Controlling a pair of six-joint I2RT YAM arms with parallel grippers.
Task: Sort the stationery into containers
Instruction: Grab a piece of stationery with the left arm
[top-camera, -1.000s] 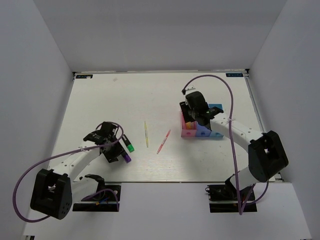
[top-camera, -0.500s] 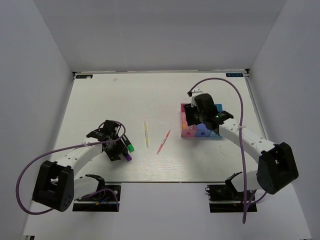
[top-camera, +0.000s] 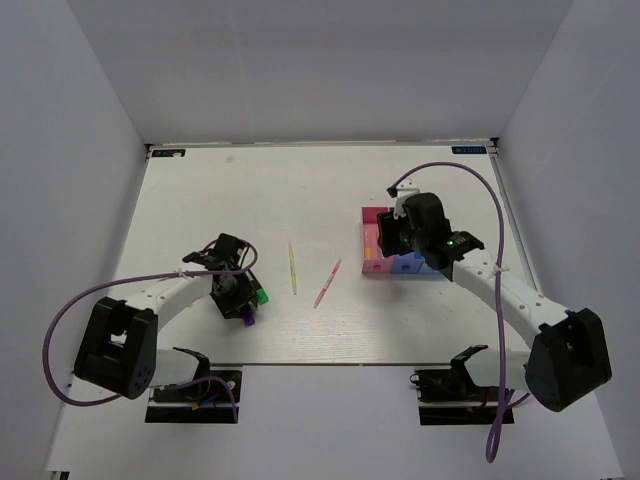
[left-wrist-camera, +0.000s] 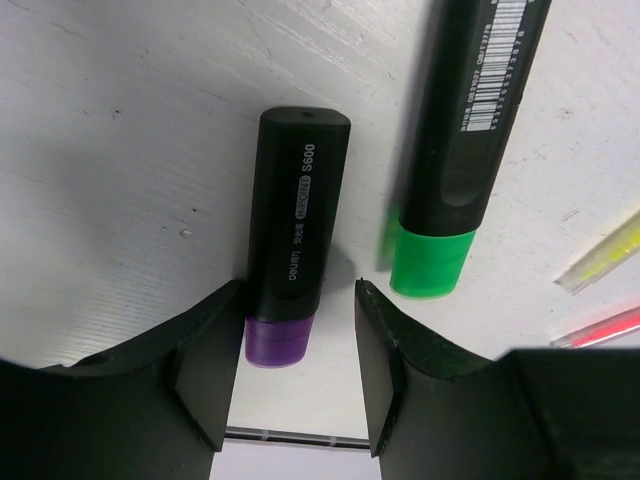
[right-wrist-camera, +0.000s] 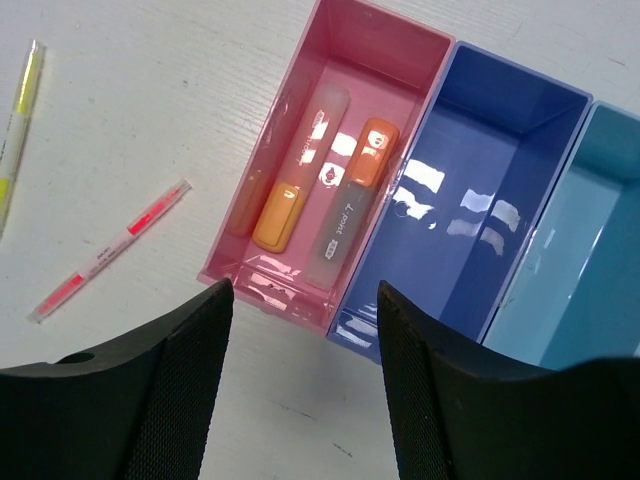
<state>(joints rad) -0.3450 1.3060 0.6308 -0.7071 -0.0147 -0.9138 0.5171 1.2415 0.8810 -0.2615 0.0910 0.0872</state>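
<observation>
Left wrist view: the left gripper, spread, is straddling the purple marker at its cap end on the table. Closing there is risking a pivot into the green marker just beside it. Farther, the right gripper is hovering spread above the pink bin.

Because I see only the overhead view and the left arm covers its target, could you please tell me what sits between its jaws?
Observer: The left gripper has its jaws open on either side of the purple-capped marker, not clamped on it.
Operator: Thank you. Is anything else close to them?
Observer: Yes, the green-capped marker lies beside the purple one, just outside the jaws.
Operator: And what has been sorted so far?
Observer: The pink bin holds an orange-capped marker and a yellow-orange highlighter, lying side by side.
</observation>
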